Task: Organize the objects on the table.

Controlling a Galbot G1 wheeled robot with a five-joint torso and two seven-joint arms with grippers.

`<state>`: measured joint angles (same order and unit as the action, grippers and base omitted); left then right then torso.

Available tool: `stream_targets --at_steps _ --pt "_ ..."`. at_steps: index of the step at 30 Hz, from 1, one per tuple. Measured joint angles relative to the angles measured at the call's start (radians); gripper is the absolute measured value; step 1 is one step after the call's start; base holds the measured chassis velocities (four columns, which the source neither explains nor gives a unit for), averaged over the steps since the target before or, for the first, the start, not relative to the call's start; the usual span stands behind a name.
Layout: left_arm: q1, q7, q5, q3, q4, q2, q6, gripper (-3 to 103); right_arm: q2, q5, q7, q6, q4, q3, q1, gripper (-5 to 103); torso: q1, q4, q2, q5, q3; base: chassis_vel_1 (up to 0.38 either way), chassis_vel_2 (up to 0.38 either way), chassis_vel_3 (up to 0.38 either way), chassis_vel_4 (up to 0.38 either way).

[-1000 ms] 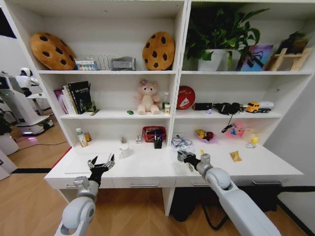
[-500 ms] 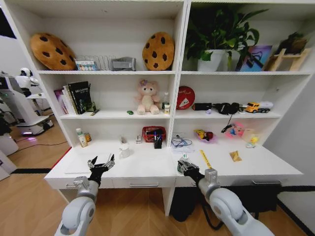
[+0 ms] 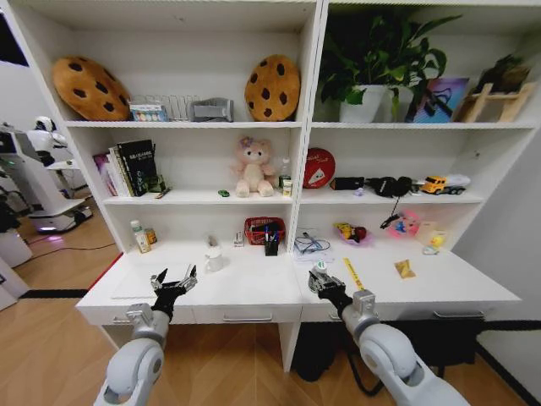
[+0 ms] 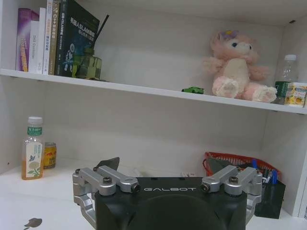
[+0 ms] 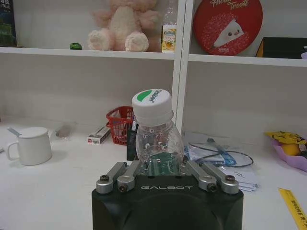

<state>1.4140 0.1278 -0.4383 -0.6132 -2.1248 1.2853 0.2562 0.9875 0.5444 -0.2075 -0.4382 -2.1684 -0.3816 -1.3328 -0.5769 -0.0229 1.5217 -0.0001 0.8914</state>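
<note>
My right gripper [image 3: 321, 281] is shut on a small clear bottle [image 3: 319, 271] with a white and green cap. It holds the bottle upright well above the white table [image 3: 254, 292], near the middle of the front edge. In the right wrist view the bottle [image 5: 156, 129] stands between the fingers of the right gripper [image 5: 158, 165]. My left gripper [image 3: 175, 279] hovers open over the left part of the table with nothing in it. A tiny green toy car [image 3: 223, 193] sits on the shelf beside the pink bear [image 3: 254, 167]; it also shows in the left wrist view [image 4: 193, 89].
A white mug [image 3: 213, 258], a red basket [image 3: 264, 228] and a black pen holder [image 3: 271, 245] stand at the back of the table. A yellow strip [image 3: 352, 273] lies right of the held bottle. A juice bottle [image 3: 139, 237] and a can stand far left, cables [image 3: 311, 245] behind the held bottle.
My right arm has drawn back toward me with the bottle, which uncovers the yellow strip. In the last half second the gripper rose slightly. The left arm has not moved.
</note>
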Motion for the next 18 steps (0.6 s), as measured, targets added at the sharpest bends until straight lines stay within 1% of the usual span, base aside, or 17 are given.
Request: stream_targets --at_steps 7,9,11,13,14,16,18 --pt "0.0 0.0 0.0 0.0 0.0 0.0 0.0 100 -0.002 -0.001 0.005 0.0 -0.001 -0.006 0.001 27 0.0 -0.0004 0.0 0.0001 0.0 -0.113 -0.113 0.118 0.105" --pt "0.0 0.0 0.0 0.0 0.0 0.0 0.0 100 -0.002 -0.003 0.005 0.002 -0.002 -0.006 0.001 27 0.0 -0.0002 0.0 0.0002 0.0 -0.137 -0.13 0.127 0.117" --pt "0.0 0.0 0.0 0.0 0.0 0.0 0.0 100 -0.004 -0.013 0.006 0.009 -0.004 -0.003 0.001 27 0.0 -0.0002 0.0 0.0002 0.0 -0.104 -0.119 0.1 0.097" --pt "0.0 0.0 0.0 0.0 0.0 0.0 0.0 100 -0.01 -0.048 0.03 0.028 -0.014 0.01 -0.01 27 0.0 -0.0002 0.0 0.0002 0.0 -0.063 -0.077 0.055 0.079" --pt "0.0 0.0 0.0 0.0 0.0 0.0 0.0 100 -0.01 -0.048 0.03 0.028 -0.014 0.01 -0.01 27 0.0 -0.0002 0.0 0.0002 0.0 -0.063 -0.077 0.028 0.062" --pt "0.0 0.0 0.0 0.0 0.0 0.0 0.0 100 -0.015 -0.076 0.055 0.037 -0.039 0.028 -0.041 27 0.0 -0.0003 0.0 0.0003 0.0 0.0 0.0 0.0 0.0" --pt "0.0 0.0 0.0 0.0 0.0 0.0 0.0 100 -0.016 -0.079 0.055 0.029 -0.081 0.044 -0.083 27 0.0 -0.0001 0.0 -0.0002 0.0 0.0 0.0 0.0 0.0"
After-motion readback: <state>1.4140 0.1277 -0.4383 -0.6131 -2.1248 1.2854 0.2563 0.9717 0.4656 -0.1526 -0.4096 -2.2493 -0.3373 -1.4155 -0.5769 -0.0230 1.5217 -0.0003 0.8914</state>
